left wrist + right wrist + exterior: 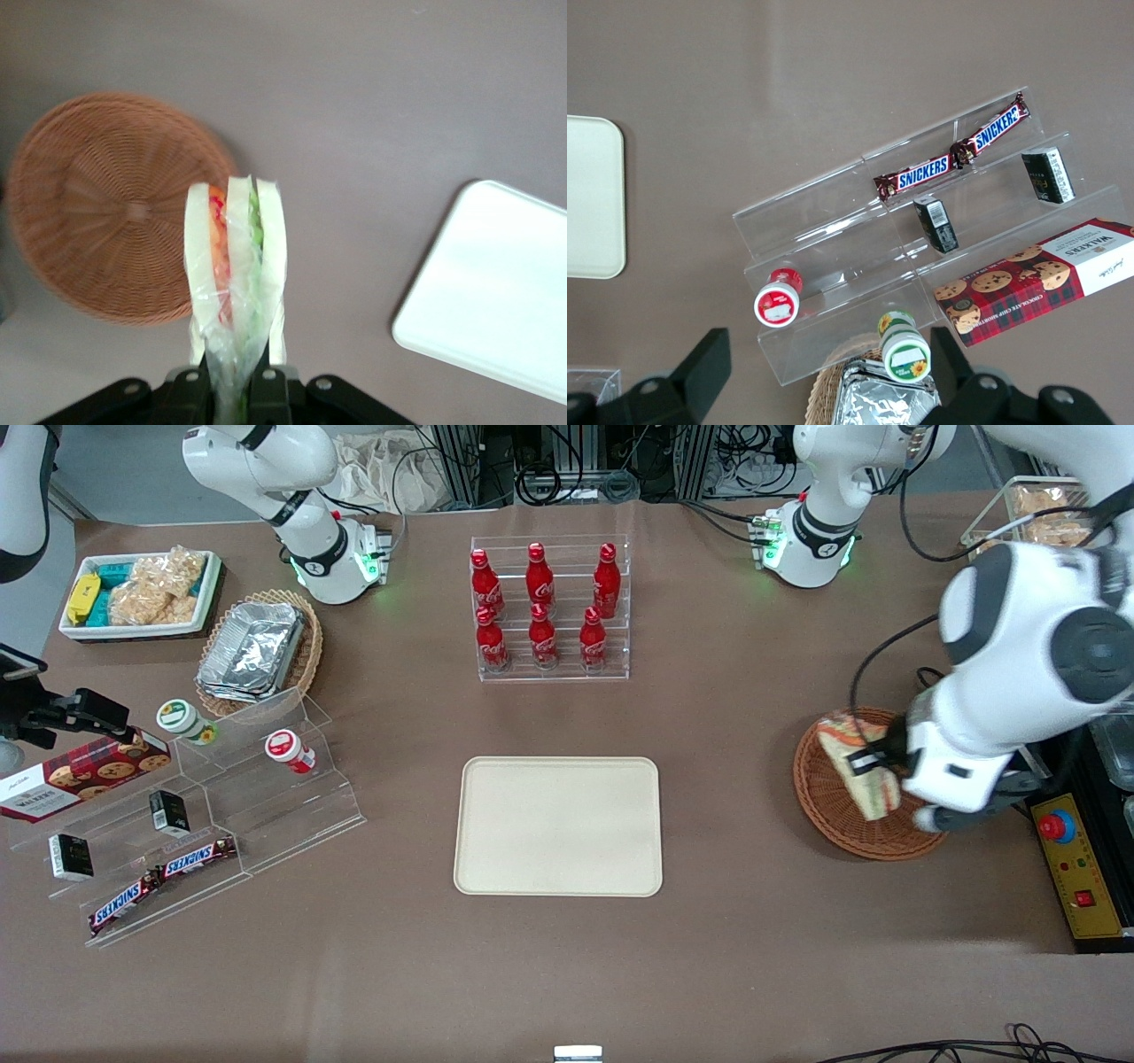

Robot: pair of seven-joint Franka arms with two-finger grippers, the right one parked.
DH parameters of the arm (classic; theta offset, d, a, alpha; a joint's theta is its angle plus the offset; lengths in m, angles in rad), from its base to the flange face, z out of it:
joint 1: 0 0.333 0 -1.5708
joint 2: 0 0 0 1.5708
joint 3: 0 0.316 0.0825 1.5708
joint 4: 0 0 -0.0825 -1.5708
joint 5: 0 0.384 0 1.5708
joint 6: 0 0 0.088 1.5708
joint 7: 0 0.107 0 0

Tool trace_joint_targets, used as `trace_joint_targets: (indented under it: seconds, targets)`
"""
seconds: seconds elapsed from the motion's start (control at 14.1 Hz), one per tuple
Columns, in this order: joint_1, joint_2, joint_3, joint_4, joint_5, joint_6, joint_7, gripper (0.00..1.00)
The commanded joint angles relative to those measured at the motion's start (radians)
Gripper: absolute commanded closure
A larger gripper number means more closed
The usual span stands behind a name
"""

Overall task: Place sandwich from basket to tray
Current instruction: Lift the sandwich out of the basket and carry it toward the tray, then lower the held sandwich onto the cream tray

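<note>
My left gripper point(873, 766) is shut on the sandwich point(858, 766), a wrapped wedge of pale bread with orange and green filling. It holds it lifted above the reddish-brown wicker basket point(828, 815) at the working arm's end of the table. In the left wrist view the sandwich point(236, 266) hangs from the gripper point(232, 381) by its clear wrap, with the empty basket point(97, 212) below and beside it. The cream tray point(558, 825) lies empty at the table's middle; its corner shows in the left wrist view point(487, 292).
A clear rack of red cola bottles point(542, 607) stands farther from the front camera than the tray. A yellow control box with a red button point(1076, 864) lies beside the basket. A clear stepped shelf with snacks point(190, 815) stands toward the parked arm's end.
</note>
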Motion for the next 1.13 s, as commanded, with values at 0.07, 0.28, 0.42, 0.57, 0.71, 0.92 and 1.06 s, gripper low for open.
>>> trace_joint_targets:
  seconds: [0.07, 0.28, 0.42, 0.57, 0.71, 0.92, 1.06]
  targets:
    - [-0.179, 0.111, 0.008, 0.034, 0.054, 0.082, -0.010, 1.00]
    - [-0.281, 0.231, 0.009, 0.039, 0.067, 0.231, -0.049, 1.00]
    - [-0.301, 0.303, 0.009, 0.071, 0.065, 0.275, -0.057, 1.00]
    - [-0.322, 0.381, 0.009, 0.147, 0.066, 0.279, -0.063, 1.00]
    - [-0.331, 0.432, 0.009, 0.177, 0.066, 0.297, -0.063, 1.00]
    - [-0.333, 0.466, 0.009, 0.178, 0.065, 0.384, -0.094, 1.00]
    - [-0.333, 0.496, 0.009, 0.181, 0.066, 0.447, -0.123, 1.00]
